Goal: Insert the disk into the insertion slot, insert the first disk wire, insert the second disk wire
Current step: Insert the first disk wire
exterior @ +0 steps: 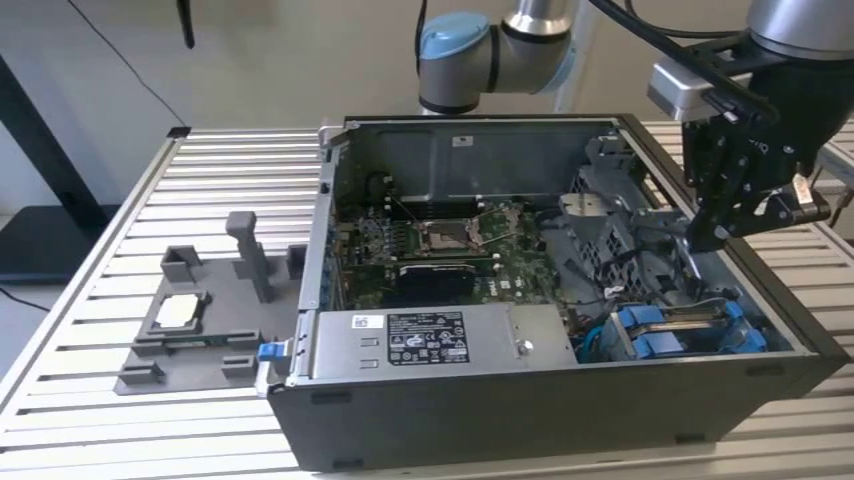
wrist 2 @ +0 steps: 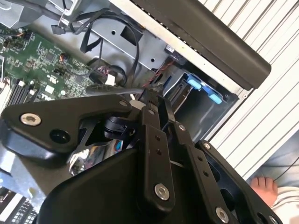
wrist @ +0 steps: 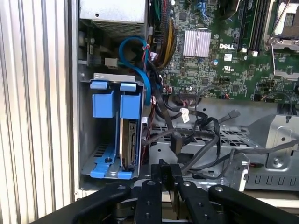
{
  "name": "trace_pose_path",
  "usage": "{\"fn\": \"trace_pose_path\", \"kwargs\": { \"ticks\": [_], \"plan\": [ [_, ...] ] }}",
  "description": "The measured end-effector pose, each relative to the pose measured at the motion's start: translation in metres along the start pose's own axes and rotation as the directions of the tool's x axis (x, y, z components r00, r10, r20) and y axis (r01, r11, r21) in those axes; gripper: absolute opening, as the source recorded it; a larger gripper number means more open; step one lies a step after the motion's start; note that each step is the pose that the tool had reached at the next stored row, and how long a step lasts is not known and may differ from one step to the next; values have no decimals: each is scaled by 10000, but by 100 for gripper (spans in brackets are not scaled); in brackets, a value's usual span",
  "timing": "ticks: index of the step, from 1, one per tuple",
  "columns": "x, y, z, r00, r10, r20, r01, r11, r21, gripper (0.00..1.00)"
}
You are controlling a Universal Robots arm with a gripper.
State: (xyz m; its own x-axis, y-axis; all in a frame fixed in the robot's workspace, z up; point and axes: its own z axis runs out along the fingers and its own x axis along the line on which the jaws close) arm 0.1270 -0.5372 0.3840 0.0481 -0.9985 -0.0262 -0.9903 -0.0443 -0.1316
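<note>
The disk (wrist: 128, 140) stands on edge in its blue carrier inside the insertion slot (wrist: 87, 140), a grey metal cage in the corner of the case. In the exterior view the disk (exterior: 691, 322) shows between blue clips at the case's near right. My gripper (exterior: 709, 240) hangs inside the case, above and behind the cage. Its fingers (wrist: 162, 173) are pressed together, and a black disk wire (wrist: 176, 142) runs down between them. In the second wrist view the gripper (wrist 2: 148, 96) pinches a wire (wrist 2: 106, 90) beside the blue clips (wrist 2: 202, 86).
Loose black cables (wrist: 205, 130) and a blue cable (wrist: 136, 53) lie between the cage and the motherboard (exterior: 447, 245). The power supply box (exterior: 414, 340) fills the case's near side. A grey fixture (exterior: 200, 310) sits on the slatted table. A person's foot (wrist 2: 264, 186) is beyond the table edge.
</note>
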Motion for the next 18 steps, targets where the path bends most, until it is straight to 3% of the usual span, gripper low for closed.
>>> {"fn": "trace_pose_path", "kwargs": {
  "ticks": [7,14,18],
  "plan": [
    [34,-42,55,10000,10,12,-9,9996,-276,20],
    [74,-63,114,10000,21,20,-20,9989,-478,20],
    [100,-88,146,10000,29,27,-27,9978,-656,20]
  ]
}}
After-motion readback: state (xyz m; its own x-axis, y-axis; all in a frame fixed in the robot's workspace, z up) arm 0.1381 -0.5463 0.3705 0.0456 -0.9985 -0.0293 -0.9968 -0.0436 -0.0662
